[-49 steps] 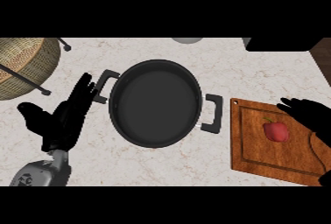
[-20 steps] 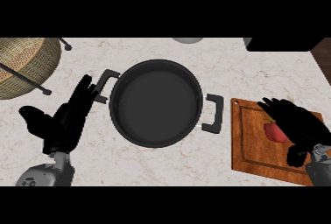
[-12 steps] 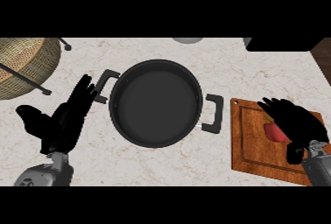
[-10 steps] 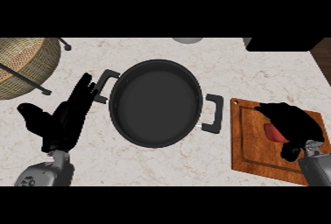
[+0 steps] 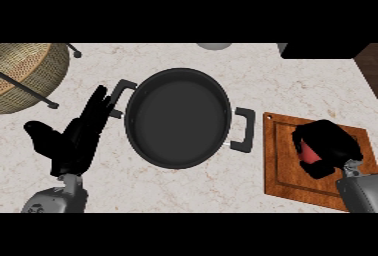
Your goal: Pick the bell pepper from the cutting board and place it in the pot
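Note:
A red bell pepper [image 5: 310,154] lies on the wooden cutting board [image 5: 289,176] at the right of the head view. My right hand [image 5: 332,142] covers most of it, fingers and thumb curled round it, so only a red sliver shows. The black pot [image 5: 177,118] with two side handles stands empty in the middle of the counter, left of the board. My left hand [image 5: 74,137] rests open at the pot's left side, fingers pointing up towards the left handle.
A wicker basket [image 5: 26,72] with a dark rod across it fills the upper left corner. A grey round object [image 5: 214,46] sits at the far edge, and a dark block [image 5: 321,50] at the upper right.
My right hand came in from the right over the board, lowered onto the bell pepper and curled its fingers round it. The left hand and the pot stayed where they were.

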